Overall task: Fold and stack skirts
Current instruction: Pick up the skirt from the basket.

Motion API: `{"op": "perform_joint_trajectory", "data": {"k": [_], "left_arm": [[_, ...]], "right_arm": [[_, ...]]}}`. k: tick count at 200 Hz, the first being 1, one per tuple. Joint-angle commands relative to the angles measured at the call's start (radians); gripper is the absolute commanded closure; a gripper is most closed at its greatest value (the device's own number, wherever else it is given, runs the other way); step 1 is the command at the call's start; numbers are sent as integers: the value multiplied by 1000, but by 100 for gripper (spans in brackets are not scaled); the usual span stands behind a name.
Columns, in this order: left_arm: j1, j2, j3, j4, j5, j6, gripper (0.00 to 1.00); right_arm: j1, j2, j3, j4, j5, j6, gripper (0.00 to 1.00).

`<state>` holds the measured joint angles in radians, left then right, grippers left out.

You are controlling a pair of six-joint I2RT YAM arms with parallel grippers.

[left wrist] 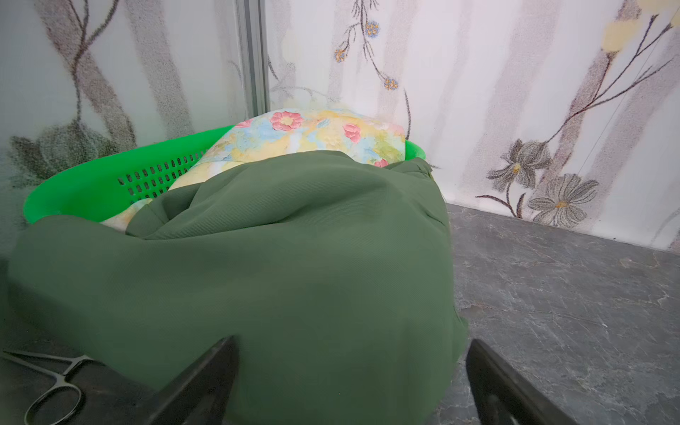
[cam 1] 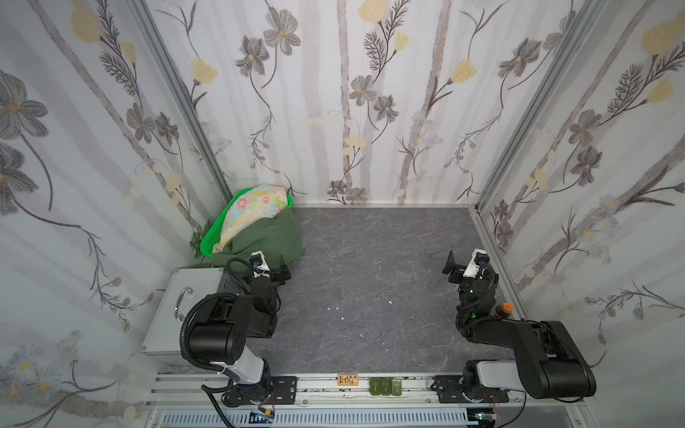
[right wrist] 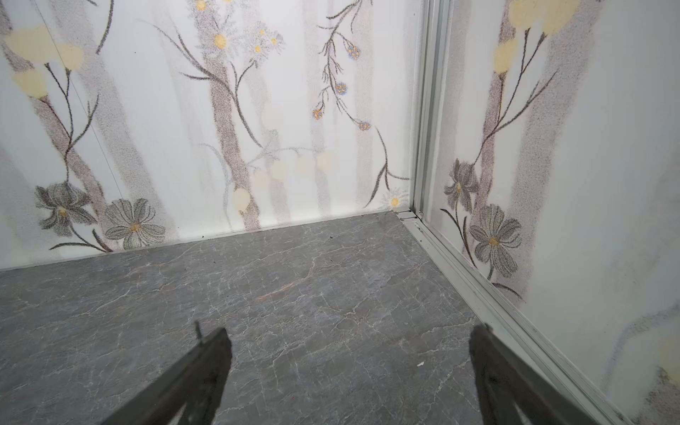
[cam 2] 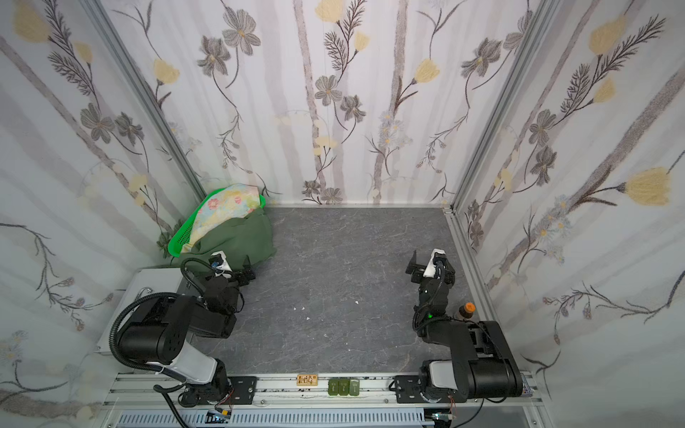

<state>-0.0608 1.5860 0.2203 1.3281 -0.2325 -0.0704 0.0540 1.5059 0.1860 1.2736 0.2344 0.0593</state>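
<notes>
In both top views a bright green basket [cam 1: 212,239] [cam 2: 177,242] sits in the far left corner of the grey marbled table [cam 1: 370,289], its long axis running diagonally from the corner toward the left arm. The floral skirt [cam 1: 255,207] [cam 2: 226,207] lies bunched along that same diagonal inside it. The olive skirt [cam 1: 270,237] [cam 2: 241,237] is draped over the basket's near rim and spills onto the table. The left gripper [cam 1: 283,272] is just beside that spilled edge, and the right gripper [cam 1: 453,265] is well apart, near the right wall. Flowered wallpaper covers all three walls. A tan tag [cam 1: 347,380] on the front rail carries writing too small to read.

From the left wrist, the left gripper [left wrist: 351,340] has its jaws spread wide with olive cloth [left wrist: 294,257] between them, gripping nothing – contact cannot be told. Steel forceps [left wrist: 55,371] lie alongside.

From the right wrist, the right gripper [right wrist: 351,329] is spread wide too, holding nothing, over bare marbled surface.
</notes>
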Motion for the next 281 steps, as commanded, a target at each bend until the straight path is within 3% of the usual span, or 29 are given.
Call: {"op": "perform_joint_trajectory", "data": {"k": [1, 188, 212, 239, 260, 281], "left_arm": [[1, 0, 6, 41, -10, 2, 0], [1, 2, 8, 41, -9, 4, 0], [-10, -41, -1, 33, -56, 10, 2], [-89, -291, -2, -150, -250, 18, 5], [-96, -505, 89, -487, -226, -151, 10], [-98, -569, 234, -819, -215, -280, 13]], "right_arm": [[0, 2, 6, 54, -4, -13, 0], [0, 2, 8, 50, -6, -11, 0], [14, -24, 4, 45, 6, -26, 4], [118, -214, 118, -286, 126, -99, 6], [145, -296, 257, -536, 24, 20, 7], [207, -268, 380, -668, -34, 117, 8]]}}
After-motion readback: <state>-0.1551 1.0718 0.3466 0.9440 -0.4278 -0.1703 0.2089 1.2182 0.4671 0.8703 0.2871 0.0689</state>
